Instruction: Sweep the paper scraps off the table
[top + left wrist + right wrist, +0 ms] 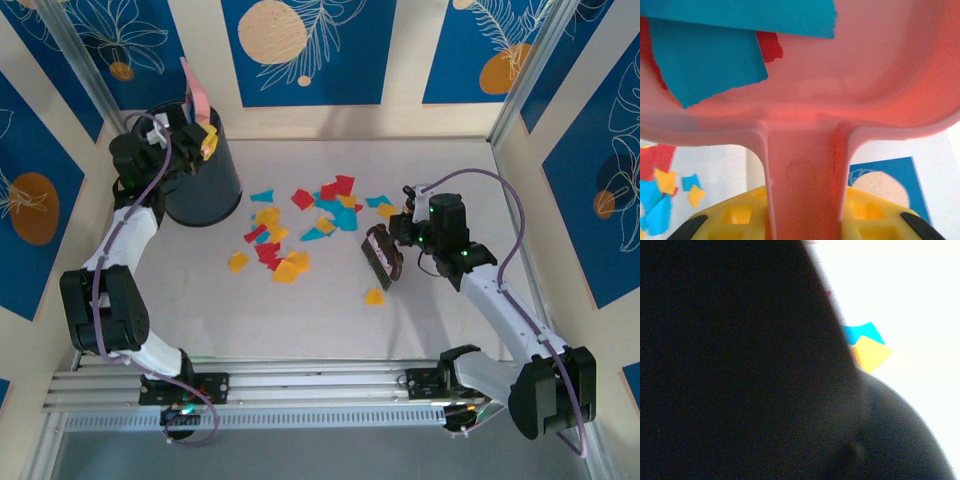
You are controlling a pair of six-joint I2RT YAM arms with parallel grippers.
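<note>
While left gripper [207, 138] pinches dustpan [805, 100], right gripper [400, 236] apparently clamps brush [381, 258] beside paper scraps [288, 268].

The white-linked, black-jointed left arm [118, 245] and right arm [505, 305] are carrying lilac cables [497, 183]; green lights [432, 213] are glowing on the right; the left tool [804, 222] is showing yellow fingers [735, 217].

— How's the overhead view?
— Bright and even, with soft light from above. The table [330, 320] reads pale with only faint shadows. The straight rails [88, 72] splay outward at 11 and 1 o'clock, which is wide-angle distortion.
— Left wrist?
— The dustpan [850, 75] glows pink-red, too close to be sharp. The paper scraps [660, 195] at 8 o'clock are blurred.
— Right wrist?
— A black unfocused mass [730, 370] covers 9 o'clock. Toward 2 o'clock the table is blown out to white.
</note>
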